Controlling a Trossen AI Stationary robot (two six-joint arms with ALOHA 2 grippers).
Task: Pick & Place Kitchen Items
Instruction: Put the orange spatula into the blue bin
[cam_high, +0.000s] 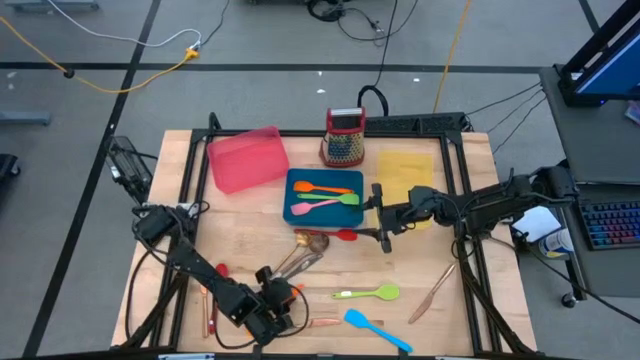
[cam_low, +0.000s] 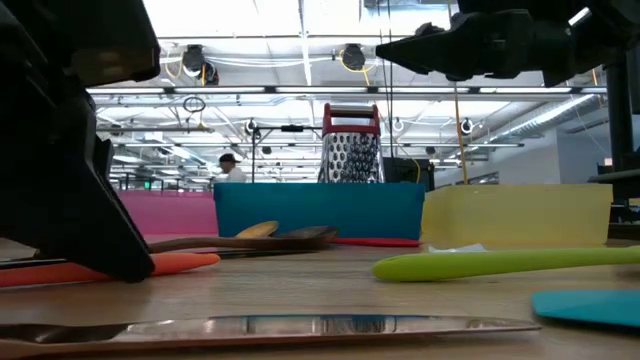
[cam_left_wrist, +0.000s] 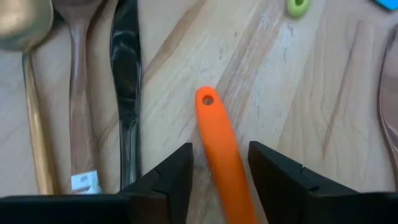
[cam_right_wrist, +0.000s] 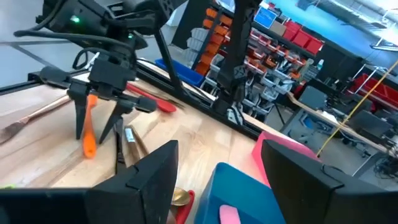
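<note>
While low at the counter's (cam_high: 240, 225) near edge, left end effector (cam_left_wrist: 219, 171) straddles orange spatula (cam_left_wrist: 221, 155), fingers apart | right end effector (cam_right_wrist: 214, 174) wide, empty, above blue tray (cam_high: 296, 210)

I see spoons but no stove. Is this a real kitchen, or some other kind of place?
Probably not a kitchen: it looks like a robot lab or workshop. Two robot arms work at a wooden table, cables trail over the floor, and shelves of red storage bins stand behind.

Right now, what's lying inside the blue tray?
The blue tray holds an orange utensil and a green spatula, with something pink beside them. The right gripper hovers by its right edge, which stays in view.
</note>
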